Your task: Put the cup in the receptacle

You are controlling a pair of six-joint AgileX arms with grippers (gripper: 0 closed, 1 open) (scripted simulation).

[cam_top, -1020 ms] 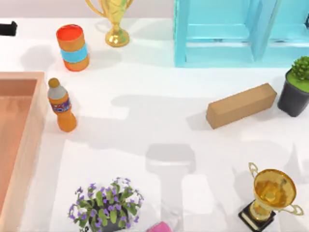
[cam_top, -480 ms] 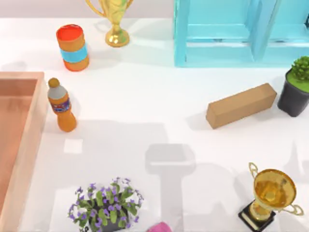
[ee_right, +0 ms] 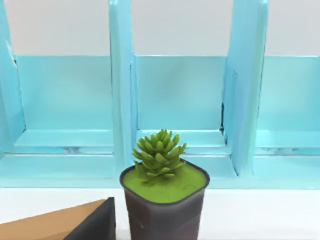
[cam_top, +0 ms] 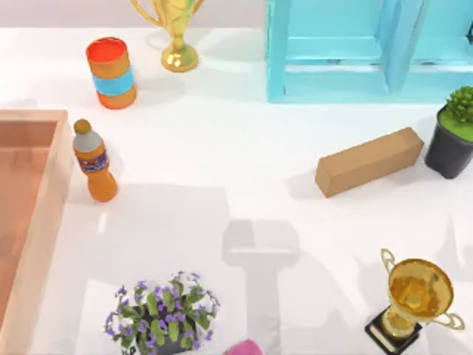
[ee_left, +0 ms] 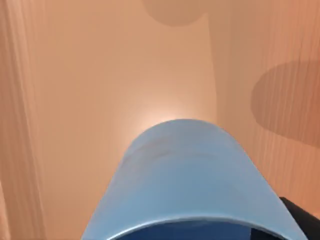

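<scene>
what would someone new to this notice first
Probably the blue cup, looming close in the left wrist view over the salmon floor of the receptacle, which sits at the table's left edge. Next, the turquoise shelf at the far right, with a gold trophy at the near right and a purple-flowered plant at the near edge.

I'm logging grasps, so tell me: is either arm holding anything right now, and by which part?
The blue cup sits right under the left wrist camera, over the salmon receptacle, so it looks carried. Where it is gripped cannot be told.
</scene>
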